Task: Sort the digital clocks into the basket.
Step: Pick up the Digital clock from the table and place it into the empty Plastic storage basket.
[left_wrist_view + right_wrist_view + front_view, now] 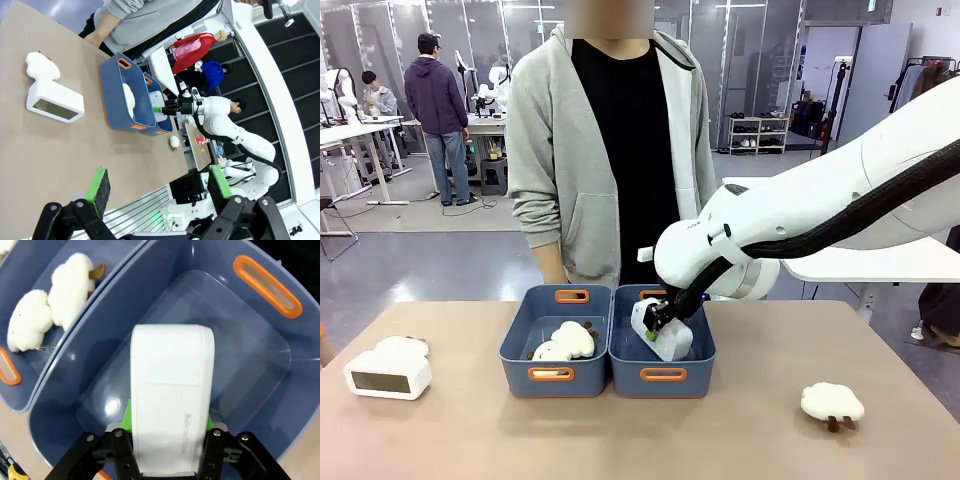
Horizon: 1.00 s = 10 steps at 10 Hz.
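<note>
Clamping the held digital clock (670, 338) with the right gripper (656, 322), just right of frame centre in the front view. Confirmed in the right wrist view: green pads (127, 412) pressed on both sides of the white casing, blank back toward the camera, display face not visible. Sitting low inside the right-hand basket (632, 378), tilted; can't tell if touching the basket floor. Reaching in from the right edge of the frame, close in front of the person (610, 150) standing at the far side of the table (620, 440).

Seeing the second digital clock (388, 375) out on the table at lower left of the front frame, upright, grey display facing the camera, well apart from both bins. Backed by a sheep plush (405, 346) right behind it; touching or just beside, can't tell which. Same pair visible at upper left of the left wrist view.

Counting two more sheep plushes (568, 340) in the left-hand bin (518, 358), set side against side with the right-hand basket. Noting one further sheep plush (831, 402) alone at lower right of the front frame, brown legs toward the camera.

Reading the left gripper (159, 184) at the bottom of the left wrist view as spread wide, nothing between the fingers, hanging above bare table.
</note>
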Tool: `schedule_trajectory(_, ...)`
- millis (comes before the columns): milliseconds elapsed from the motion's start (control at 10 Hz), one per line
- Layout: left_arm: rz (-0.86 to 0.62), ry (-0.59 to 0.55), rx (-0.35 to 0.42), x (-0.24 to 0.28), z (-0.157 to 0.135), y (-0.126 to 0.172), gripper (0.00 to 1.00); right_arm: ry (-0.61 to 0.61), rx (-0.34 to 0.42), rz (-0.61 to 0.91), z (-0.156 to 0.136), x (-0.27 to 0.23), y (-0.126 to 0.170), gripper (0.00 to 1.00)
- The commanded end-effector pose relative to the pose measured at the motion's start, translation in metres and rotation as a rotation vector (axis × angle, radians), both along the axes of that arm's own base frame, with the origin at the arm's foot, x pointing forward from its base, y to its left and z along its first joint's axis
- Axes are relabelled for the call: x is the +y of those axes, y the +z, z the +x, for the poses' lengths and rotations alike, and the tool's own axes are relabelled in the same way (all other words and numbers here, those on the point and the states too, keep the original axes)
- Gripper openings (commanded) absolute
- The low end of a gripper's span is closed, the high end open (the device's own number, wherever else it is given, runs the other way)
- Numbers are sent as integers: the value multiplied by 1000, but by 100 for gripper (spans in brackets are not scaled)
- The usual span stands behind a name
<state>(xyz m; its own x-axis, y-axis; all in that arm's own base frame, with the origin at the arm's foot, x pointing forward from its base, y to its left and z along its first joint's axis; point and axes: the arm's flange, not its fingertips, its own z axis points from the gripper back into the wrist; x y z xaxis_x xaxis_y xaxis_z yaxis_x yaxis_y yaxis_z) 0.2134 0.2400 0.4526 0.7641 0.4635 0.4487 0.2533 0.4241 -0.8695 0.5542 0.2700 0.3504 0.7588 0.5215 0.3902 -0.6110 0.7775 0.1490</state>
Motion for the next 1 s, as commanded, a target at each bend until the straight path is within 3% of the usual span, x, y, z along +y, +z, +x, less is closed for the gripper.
schedule_trajectory(0, -10, -5, -34, 2, 0, 2, 100, -28, 22, -17, 5, 2, 3, 62)
schedule_trajectory(200, -10, -5, -34, 2, 0, 2, 100, -32, 36, -10, -1, 0, 3, 80)
schedule_trajectory(300, -10, -5, -34, 2, 0, 2, 100, -34, 27, -4, -3, -4, 8, 79)
schedule_trajectory(400, -10, -5, -34, 2, 0, 2, 100, -32, 22, 12, -9, -6, 13, 100)
schedule_trajectory(600, -10, -5, -34, 2, 0, 2, 100, 6, 20, 41, -31, -15, 21, 100)
schedule_trajectory(700, -10, -5, -34, 2, 0, 2, 100, -14, 6, 4, -4, -2, 11, 100)
schedule_trajectory(900, -10, -5, -34, 2, 0, 2, 100, -14, 6, 4, -4, -2, 11, 100)
